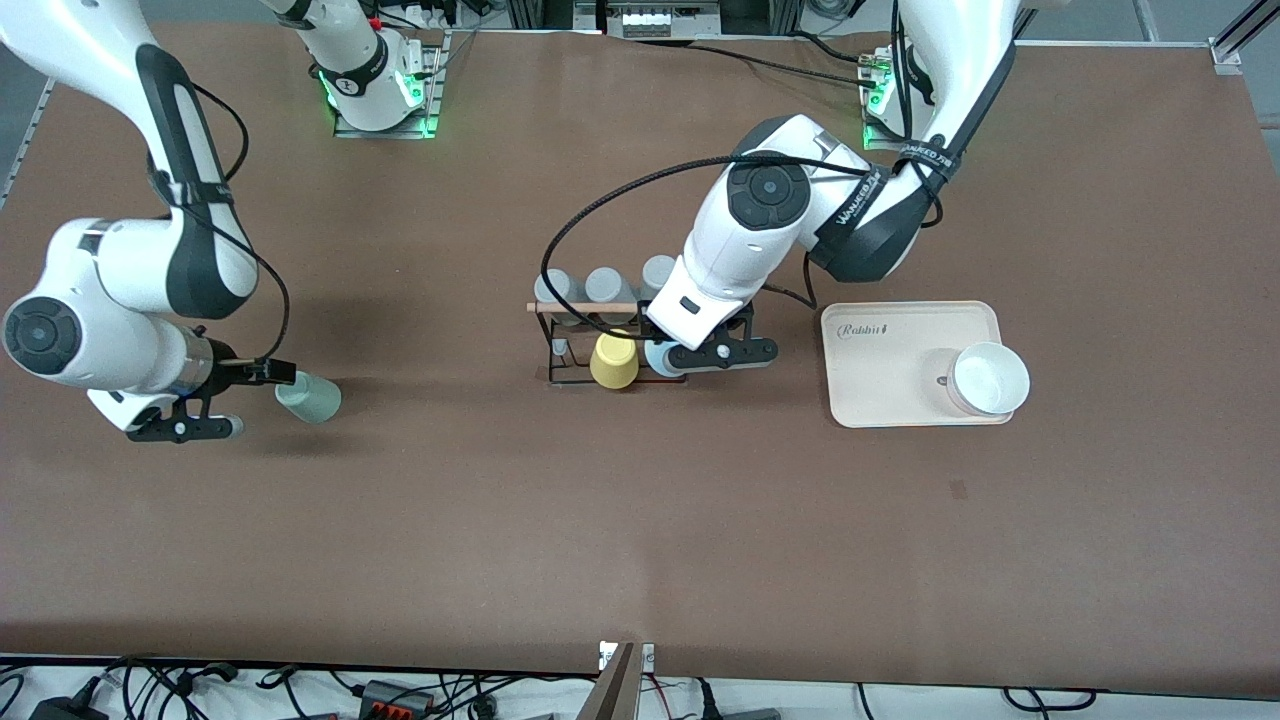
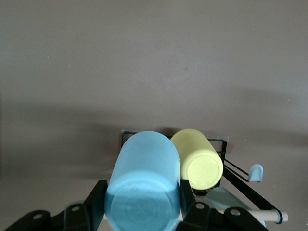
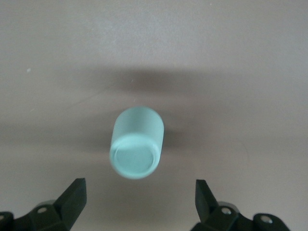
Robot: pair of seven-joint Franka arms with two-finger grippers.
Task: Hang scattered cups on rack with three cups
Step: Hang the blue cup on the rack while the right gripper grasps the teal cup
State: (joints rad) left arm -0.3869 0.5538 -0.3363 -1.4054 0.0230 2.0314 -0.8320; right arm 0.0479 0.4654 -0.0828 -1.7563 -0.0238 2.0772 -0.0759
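Currently L arm's on the rack (image 1: 600,345) mid-desk. Left end effector (image 2: 144,211) is clamped on the light blue cup (image 2: 144,185), one finger each side of the body, closed base toward the wrist cam. Looks like it's carried mouth-first so a peg can go up inside. Cup is right beside the yellow cup (image 1: 614,360), which already sits on the rack's front row, the row nearer the front cam. Three grey cups (image 1: 605,288) fill the row farther from that cam, under the wooden rod (image 1: 585,307). Can't tell from front view if blue is seated on a peg yet, the wrist hides it. My read: placement step, release not done.

R arm's at its own end of the desk. Right end effector (image 3: 139,199) has fingers spread wide, nothing in them, lined up on the mint green cup (image 3: 137,142). That one stands upside down on the desk (image 1: 640,520), well apart from the rack, base facing the wrist cam, between the finger lines but not touched. Prob set up for a grab from above.

Cream tray (image 1: 880,400) w/ a white bowl (image 1: 988,378) sits toward L arm's end, not part of this job.

Risk: blue knocking yellow on the way down, they're v close.
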